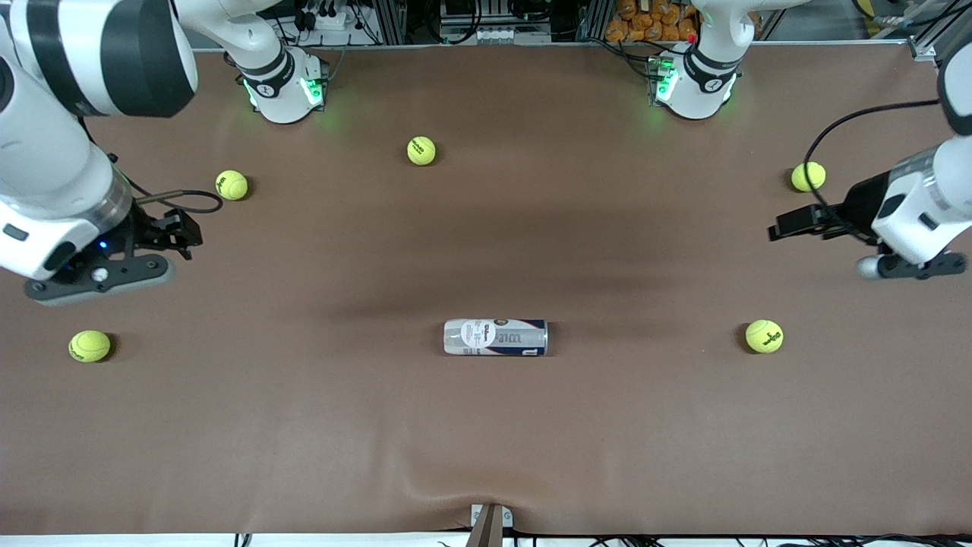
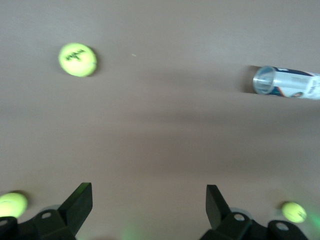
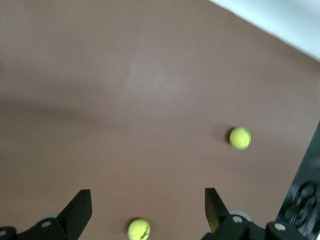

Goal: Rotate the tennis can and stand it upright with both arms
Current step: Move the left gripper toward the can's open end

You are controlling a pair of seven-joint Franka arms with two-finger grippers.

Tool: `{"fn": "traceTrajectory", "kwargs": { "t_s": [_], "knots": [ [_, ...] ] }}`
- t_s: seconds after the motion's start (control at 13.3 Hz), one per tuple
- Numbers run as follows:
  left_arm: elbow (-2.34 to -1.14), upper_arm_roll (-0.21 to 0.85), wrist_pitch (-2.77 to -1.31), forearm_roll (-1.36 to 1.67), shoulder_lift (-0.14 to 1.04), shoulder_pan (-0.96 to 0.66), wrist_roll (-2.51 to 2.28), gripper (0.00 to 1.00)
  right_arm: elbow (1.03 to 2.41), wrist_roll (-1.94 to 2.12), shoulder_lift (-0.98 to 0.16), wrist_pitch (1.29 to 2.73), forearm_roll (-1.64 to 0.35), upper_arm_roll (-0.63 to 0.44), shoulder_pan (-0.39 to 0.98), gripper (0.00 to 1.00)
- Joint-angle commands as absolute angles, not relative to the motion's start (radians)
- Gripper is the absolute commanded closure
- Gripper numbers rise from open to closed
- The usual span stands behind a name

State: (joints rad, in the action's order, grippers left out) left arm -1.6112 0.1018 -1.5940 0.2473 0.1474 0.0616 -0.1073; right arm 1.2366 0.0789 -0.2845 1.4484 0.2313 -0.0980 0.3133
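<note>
The tennis can (image 1: 495, 337) lies on its side in the middle of the brown table, with its long axis running from one arm's end toward the other. It also shows in the left wrist view (image 2: 287, 82), with its silver-rimmed end toward that camera. My left gripper (image 2: 149, 200) is open and empty. It hangs over the table (image 1: 911, 266) at the left arm's end, well away from the can. My right gripper (image 3: 146, 205) is open and empty. It hangs over the right arm's end (image 1: 99, 275), also far from the can.
Several yellow-green tennis balls lie scattered on the table. One ball (image 1: 764, 336) lies beside the can toward the left arm's end. Another ball (image 1: 89, 346) lies under the right gripper's end. A ball (image 1: 421, 150) lies between the arm bases.
</note>
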Motion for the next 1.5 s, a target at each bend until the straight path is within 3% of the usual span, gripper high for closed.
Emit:
{"fn": "traceTrajectory", "kwargs": {
  "t_s": [0.0,0.22,0.45,0.82,1.42],
  "knots": [
    [-1.601,0.106,-1.589,0.374,0.195,0.074,-0.092,0.00,1.244,0.020,-0.255,1.413,0.195,-0.084,0.267,0.00],
    [-1.623,0.106,-1.591,0.483,0.230,0.074,-0.092,0.00,1.267,0.025,-0.198,1.384,0.157,-0.078,0.172,0.00],
    [-1.631,0.106,-1.594,0.575,0.274,0.075,-0.087,0.00,1.365,0.029,-0.118,1.388,-0.001,-0.077,0.054,0.00],
    [-1.644,0.104,-1.667,0.797,0.389,0.103,0.102,0.00,1.650,0.021,0.075,1.588,-0.011,-0.052,-0.020,0.00],
    [-1.641,0.114,-1.812,1.001,0.537,0.046,0.271,0.00,1.644,0.020,0.080,1.588,0.002,-0.014,-0.035,0.00]
  ]
}}
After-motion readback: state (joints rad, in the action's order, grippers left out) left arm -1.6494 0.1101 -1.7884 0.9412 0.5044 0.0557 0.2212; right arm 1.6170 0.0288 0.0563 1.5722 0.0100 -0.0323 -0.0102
